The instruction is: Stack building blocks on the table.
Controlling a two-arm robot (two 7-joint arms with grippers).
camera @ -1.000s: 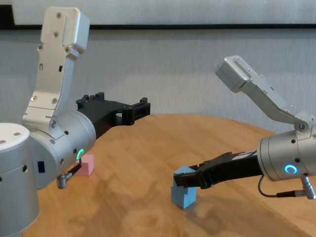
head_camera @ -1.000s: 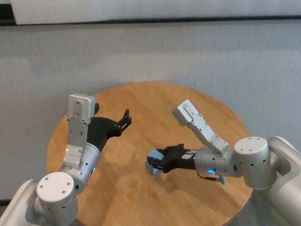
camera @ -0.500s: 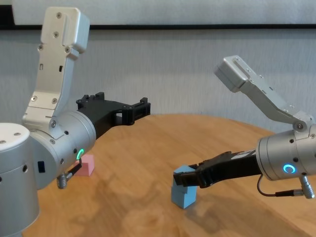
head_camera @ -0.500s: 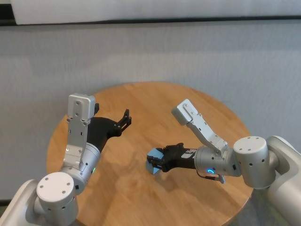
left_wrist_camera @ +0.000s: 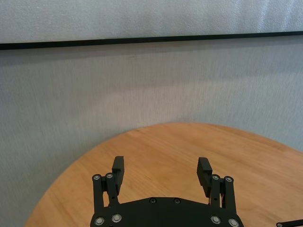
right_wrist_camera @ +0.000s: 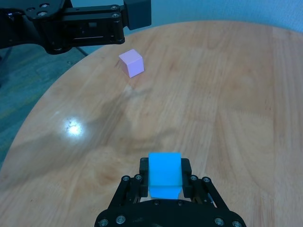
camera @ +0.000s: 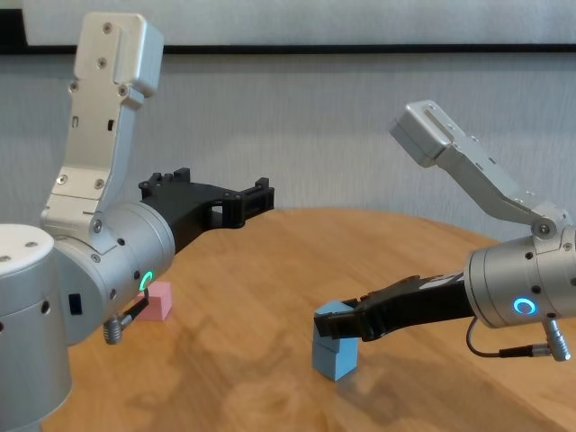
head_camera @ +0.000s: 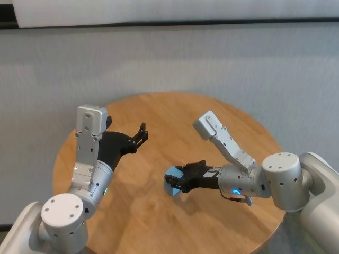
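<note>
My right gripper (head_camera: 176, 184) is shut on a light blue cube (right_wrist_camera: 164, 170), with a finger on each side of it. In the chest view this cube (camera: 328, 314) sits directly on top of a second light blue cube (camera: 335, 357) standing on the wooden table (camera: 270, 270). The pink cube (camera: 160, 301) lies on the table to the left, apart from them; it also shows in the right wrist view (right_wrist_camera: 131, 63). In the head view my left arm hides it. My left gripper (left_wrist_camera: 161, 172) is open and empty, held in the air above the table.
The round table (head_camera: 212, 116) is bare around the cubes. Its rim drops off close to the left of the pink cube. A grey wall stands behind the table. My left forearm (camera: 193, 211) reaches over the table's left side.
My right gripper has hardly moved with the blue cube in it. The left arm and the pink cube have not moved.
</note>
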